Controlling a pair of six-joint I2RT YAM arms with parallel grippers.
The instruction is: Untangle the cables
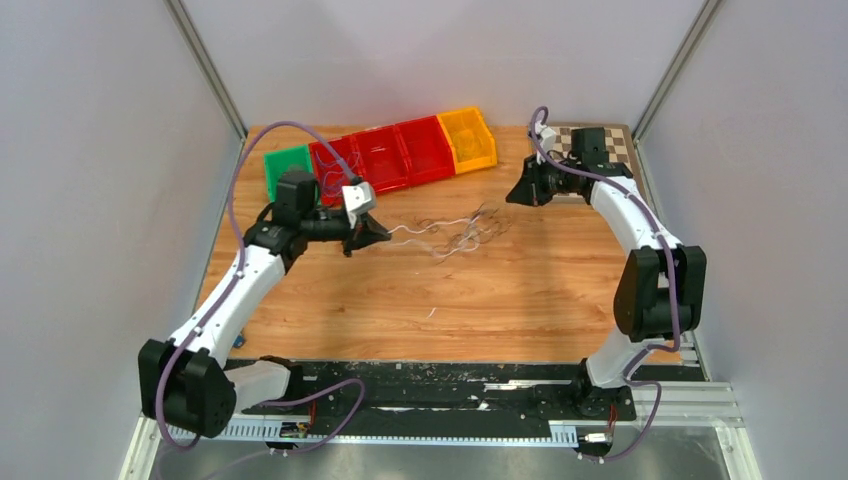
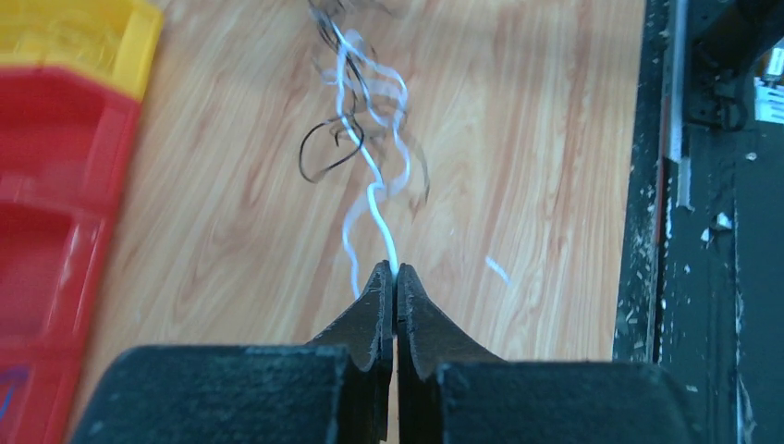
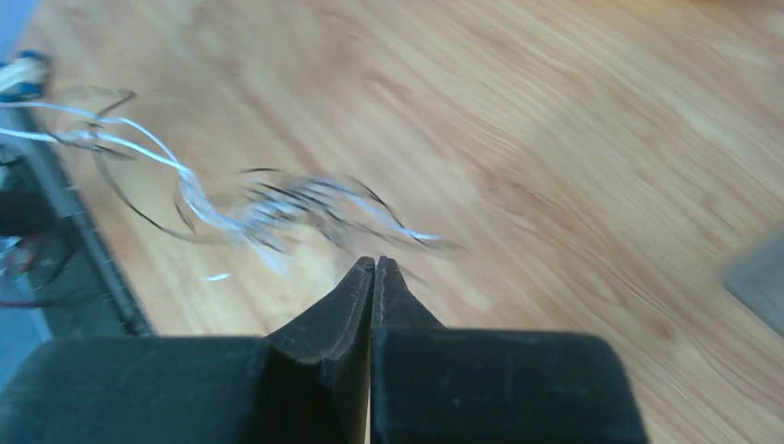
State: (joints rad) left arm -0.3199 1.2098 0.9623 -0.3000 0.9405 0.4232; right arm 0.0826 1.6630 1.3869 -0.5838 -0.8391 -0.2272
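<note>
Cables [image 1: 460,232] tangled mid-table; left gripper [image 1: 385,234] at their 9 o'clock pinches a white strand [image 2: 374,199]. Right gripper [image 1: 509,196] at 1 o'clock, fingers pressed together, just beside tangle; bins [image 1: 397,150] at 11 o'clock.

This is a robotics lab cell: grey walls [image 1: 90,200] box in a wooden bench [image 1: 520,300], with coloured bins [image 1: 400,150] at 11 o'clock, a checkerboard plate [image 1: 622,150] at 2 o'clock and arm bases [image 1: 190,385] bolted to a black rail [image 1: 450,395] at 6 o'clock.
</note>
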